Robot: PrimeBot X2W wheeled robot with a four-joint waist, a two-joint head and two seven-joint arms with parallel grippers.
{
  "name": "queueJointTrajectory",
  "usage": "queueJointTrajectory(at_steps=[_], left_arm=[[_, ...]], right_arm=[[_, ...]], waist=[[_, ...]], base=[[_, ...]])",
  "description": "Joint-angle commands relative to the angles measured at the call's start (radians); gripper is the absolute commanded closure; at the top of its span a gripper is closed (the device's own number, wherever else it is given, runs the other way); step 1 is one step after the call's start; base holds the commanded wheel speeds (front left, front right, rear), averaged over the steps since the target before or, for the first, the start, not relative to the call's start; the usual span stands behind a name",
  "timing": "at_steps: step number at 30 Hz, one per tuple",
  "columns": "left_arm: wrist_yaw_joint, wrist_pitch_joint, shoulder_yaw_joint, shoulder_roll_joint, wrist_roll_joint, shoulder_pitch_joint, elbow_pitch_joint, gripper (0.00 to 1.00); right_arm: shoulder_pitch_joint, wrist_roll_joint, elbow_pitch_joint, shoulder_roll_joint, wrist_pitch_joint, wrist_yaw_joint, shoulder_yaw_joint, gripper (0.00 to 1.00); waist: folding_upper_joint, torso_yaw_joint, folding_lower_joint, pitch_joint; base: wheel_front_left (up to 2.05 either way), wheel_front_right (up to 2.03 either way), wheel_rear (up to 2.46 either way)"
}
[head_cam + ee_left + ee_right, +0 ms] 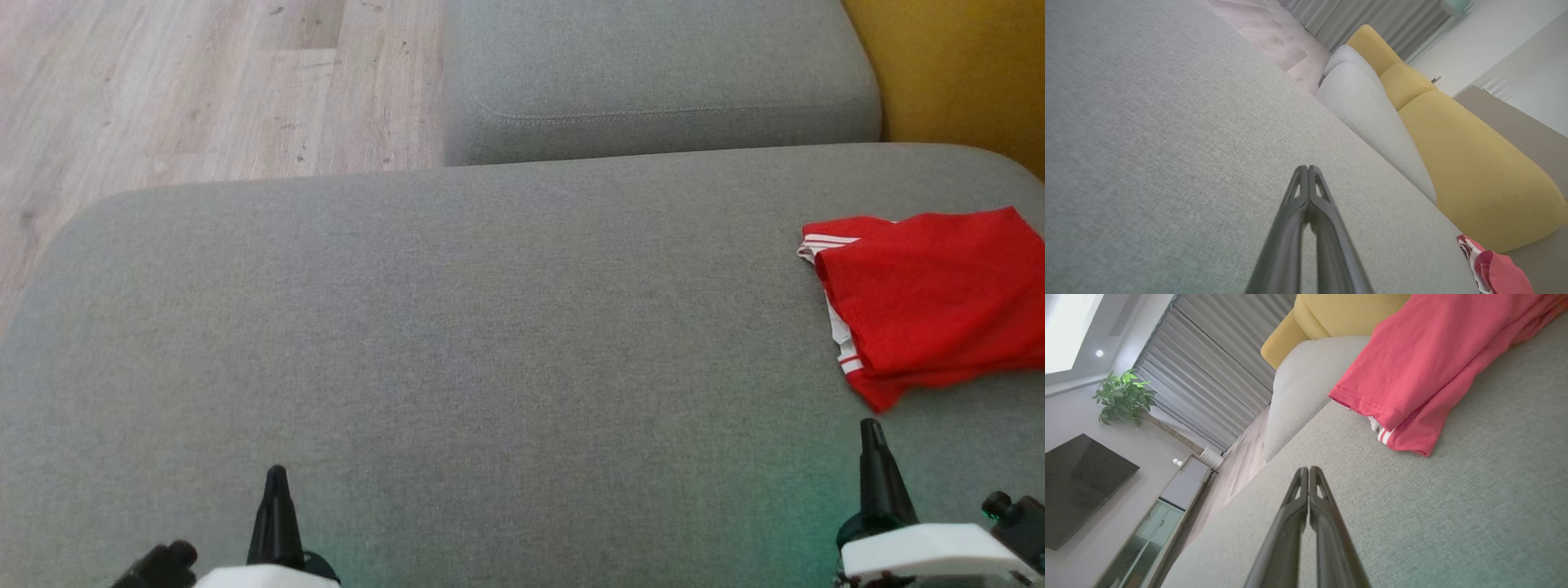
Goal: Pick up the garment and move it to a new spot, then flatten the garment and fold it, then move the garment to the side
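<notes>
The folded red garment (931,302), lying just ahead, is being pointed at by the nearer right gripper (871,431), fingers pressed together, empty.

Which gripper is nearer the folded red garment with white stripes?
Right. The right gripper sits just short of the folded red garment; the left gripper is far off across the grey sofa cushion.

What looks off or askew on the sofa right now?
Little. The red garment lies folded at right on the gray cushion, layers slightly uneven: a white-striped edge peeks out. The left gripper and right gripper are shut, clear of it.
</notes>
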Motion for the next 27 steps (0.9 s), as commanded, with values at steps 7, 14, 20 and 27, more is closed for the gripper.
queueJointTrajectory(at_steps=[7, 14, 20, 27], left_arm=[[-0.017, 0.025, 0.047, 0.013, -0.102, -0.072, -0.023, 1.00], [-0.028, 0.044, 0.067, 0.013, -0.182, -0.090, -0.018, 1.00], [-0.037, 0.061, 0.084, 0.014, -0.251, -0.106, -0.013, 1.00], [-0.048, 0.080, 0.105, 0.014, -0.332, -0.124, -0.008, 1.00]], right_arm=[[-0.069, 0.107, -0.019, -0.025, 0.021, 0.000, -0.007, 1.00], [-0.089, 0.190, -0.014, -0.026, 0.041, 0.000, -0.016, 1.00], [-0.106, 0.260, -0.009, -0.027, 0.058, 0.000, -0.024, 1.00], [-0.126, 0.342, -0.003, -0.027, 0.077, 0.000, -0.033, 1.00]], waist=[[0.0000, -0.004, -0.0001, 0.004], [0.0000, -0.008, -0.0001, 0.008], [0.0000, -0.012, -0.0001, 0.012], [0.0000, -0.015, -0.0001, 0.016]], base=[[0.00, 0.00, 0.00], [0.00, 0.00, 0.00], [0.00, 0.00, 0.00], [0.00, 0.00, 0.00]])
